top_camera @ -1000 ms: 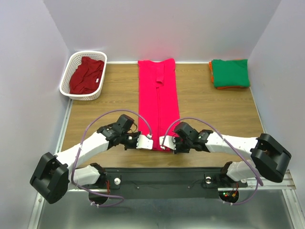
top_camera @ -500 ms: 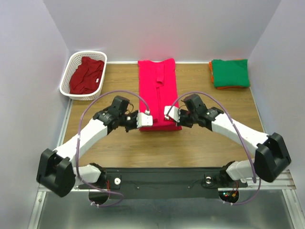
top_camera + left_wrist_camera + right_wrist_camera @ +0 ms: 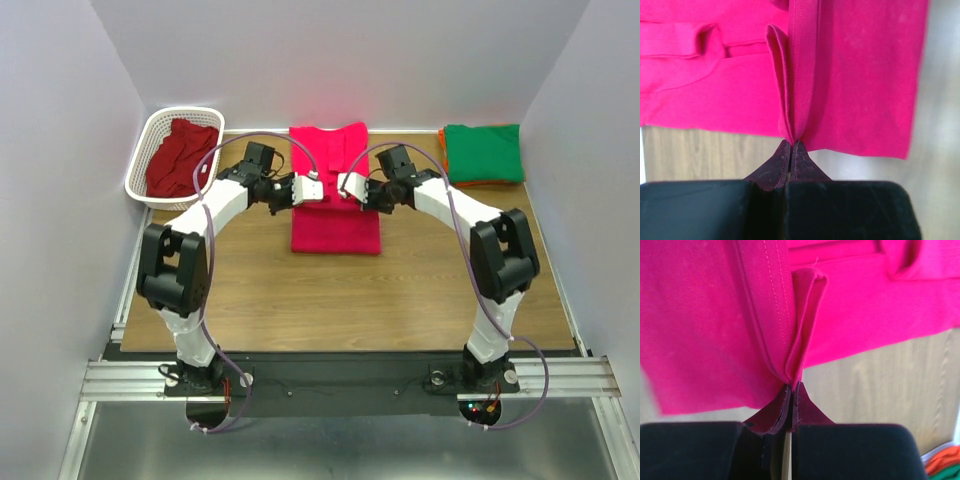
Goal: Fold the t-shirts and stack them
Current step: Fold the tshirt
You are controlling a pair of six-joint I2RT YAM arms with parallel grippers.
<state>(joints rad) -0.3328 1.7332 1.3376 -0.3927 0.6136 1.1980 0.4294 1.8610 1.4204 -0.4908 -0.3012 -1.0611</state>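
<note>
My left fingers (image 3: 791, 146) are pressed tight together on a pinch of the pink shirt (image 3: 860, 75). They hold it at a stitched hem, and the cloth rises from the tips in a narrow pleat. My right fingers (image 3: 791, 386) are closed just as tight on a second pinch of that same hem, which also stands up in a small pleat ahead of them.

From above, the two sets of fingers are level with each other over the middle of the pink shirt, tips turned toward one another, with a short stretch of hem between them. The shirt is doubled over. Its fold lies on the bench (image 3: 330, 300) behind my fingers, on the side of the arm bases. The upper layer runs from that fold up to my grip. Beyond my fingers the single layer runs on to the far edge of the bench.

Well off to the right of my right fingers, at the far corner, a folded green shirt (image 3: 484, 152) lies on top of an orange shirt (image 3: 441, 150), of which only an edge shows. Off to the left of my left fingers a crimson shirt (image 3: 180, 158) sits crumpled inside a white basket (image 3: 140, 170).
</note>
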